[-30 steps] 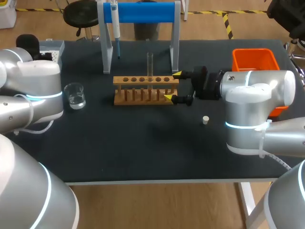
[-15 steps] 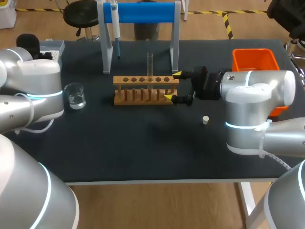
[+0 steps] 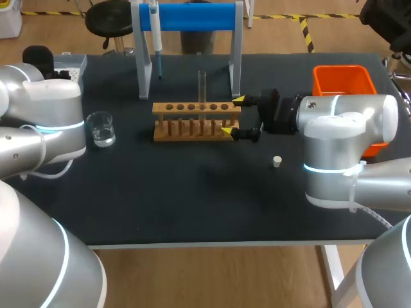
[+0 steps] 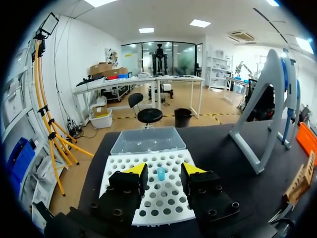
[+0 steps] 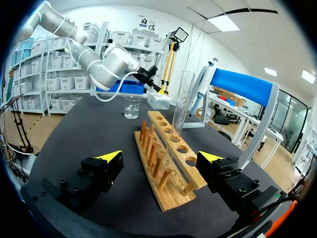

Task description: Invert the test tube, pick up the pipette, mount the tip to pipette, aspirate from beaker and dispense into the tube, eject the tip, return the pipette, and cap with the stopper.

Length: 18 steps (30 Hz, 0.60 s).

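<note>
1 clear glass test tube (image 3: 201, 86), upright in wooden rack (image 3: 192, 108): likely light, fragile, slippery; grip mid-body. Right end effector (image 3: 232, 116) open beside rack.

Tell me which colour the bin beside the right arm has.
The bin is orange; the head view shows it best.

Black desk (image 3: 192, 205), pale wood, and spots of blue, orange and yellow

At centre a tan wooden rack (image 3: 192, 122) holds a clear test tube (image 3: 201, 86). Behind it is a grey stand (image 3: 236, 51) with a bright blue bar and a white pipette (image 3: 155, 32). There is an orange bin (image 3: 343, 80) upper right, a small white stopper (image 3: 277, 161), and a clear beaker (image 3: 101, 128) at left. The silver arms end in a black, yellow-tipped right hand (image 3: 232, 116) and left hand (image 4: 163, 169), the latter over a white, hole-dotted tip tray (image 4: 148, 198).
</note>
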### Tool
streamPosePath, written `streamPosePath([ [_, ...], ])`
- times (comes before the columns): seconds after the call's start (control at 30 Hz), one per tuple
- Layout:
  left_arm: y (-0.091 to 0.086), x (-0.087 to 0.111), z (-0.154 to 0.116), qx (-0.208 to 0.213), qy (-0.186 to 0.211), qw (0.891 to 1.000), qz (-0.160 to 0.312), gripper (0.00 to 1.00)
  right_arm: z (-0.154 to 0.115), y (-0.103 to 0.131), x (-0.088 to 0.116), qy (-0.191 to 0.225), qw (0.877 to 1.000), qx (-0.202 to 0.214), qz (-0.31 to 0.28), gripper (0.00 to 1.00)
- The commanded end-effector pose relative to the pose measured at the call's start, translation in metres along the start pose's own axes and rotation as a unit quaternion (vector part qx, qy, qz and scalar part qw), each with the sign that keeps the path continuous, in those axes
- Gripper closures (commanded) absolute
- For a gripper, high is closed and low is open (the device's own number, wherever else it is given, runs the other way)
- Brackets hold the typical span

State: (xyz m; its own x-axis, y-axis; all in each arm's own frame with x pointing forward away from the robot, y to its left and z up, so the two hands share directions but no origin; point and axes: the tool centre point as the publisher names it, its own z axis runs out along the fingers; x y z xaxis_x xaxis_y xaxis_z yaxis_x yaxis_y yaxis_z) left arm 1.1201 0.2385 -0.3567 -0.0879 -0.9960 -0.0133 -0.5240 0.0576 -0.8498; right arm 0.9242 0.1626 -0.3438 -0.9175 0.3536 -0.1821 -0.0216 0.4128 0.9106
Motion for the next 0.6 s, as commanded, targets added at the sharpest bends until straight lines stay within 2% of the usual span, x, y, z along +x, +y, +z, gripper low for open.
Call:
streamPosePath([
  [0.03,-0.0014,-0.0018,0.0052,-0.003,0.002,1.0,0.001,0.58,-0.0005,0.0,0.001,-0.001,1.0,0.001,0.0,0.0],
  [0.6,0.0002,-0.0036,0.0091,-0.006,0.003,1.0,0.003,0.59,-0.0005,0.0,0.001,-0.001,1.0,0.001,0.0,0.0],
])
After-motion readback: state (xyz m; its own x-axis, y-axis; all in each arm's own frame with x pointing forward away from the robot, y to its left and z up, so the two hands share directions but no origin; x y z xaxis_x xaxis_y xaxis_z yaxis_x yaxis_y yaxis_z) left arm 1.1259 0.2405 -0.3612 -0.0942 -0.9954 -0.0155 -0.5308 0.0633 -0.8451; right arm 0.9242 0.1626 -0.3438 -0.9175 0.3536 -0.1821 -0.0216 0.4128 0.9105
